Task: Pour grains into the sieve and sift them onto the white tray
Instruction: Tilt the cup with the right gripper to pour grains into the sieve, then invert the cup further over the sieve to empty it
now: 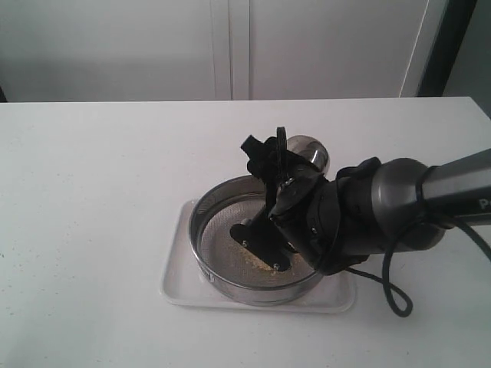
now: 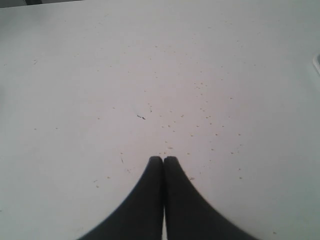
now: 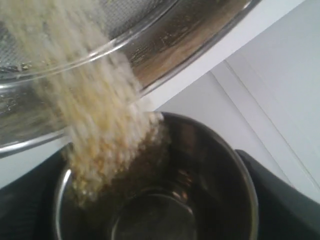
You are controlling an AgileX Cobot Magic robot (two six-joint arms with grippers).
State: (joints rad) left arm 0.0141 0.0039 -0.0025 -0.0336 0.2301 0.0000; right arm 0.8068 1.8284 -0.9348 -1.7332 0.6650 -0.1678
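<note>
Pale yellowish grains [image 3: 100, 130] stream in a blurred band from the tilted steel cup [image 3: 215, 150], clamped by the right gripper [image 3: 155, 200], into the round mesh-bottomed sieve [image 1: 230, 280] sitting in the white tray [image 1: 178, 287], while the left gripper [image 2: 163, 162] is pressed together above the speckled table [image 2: 75, 75].

The right arm [image 1: 383, 207] hides most of the cup [image 1: 313, 150] and the sieve's [image 1: 199, 230] and tray's [image 1: 176, 280] sides nearest the counter's [image 1: 92, 192] right edge. In the right wrist view the grains [image 3: 95, 115] are 1 blurred stream, sieve and cup cut off. Specks [image 2: 200, 107] by the left gripper [image 2: 163, 160] are too small to identify.
</note>
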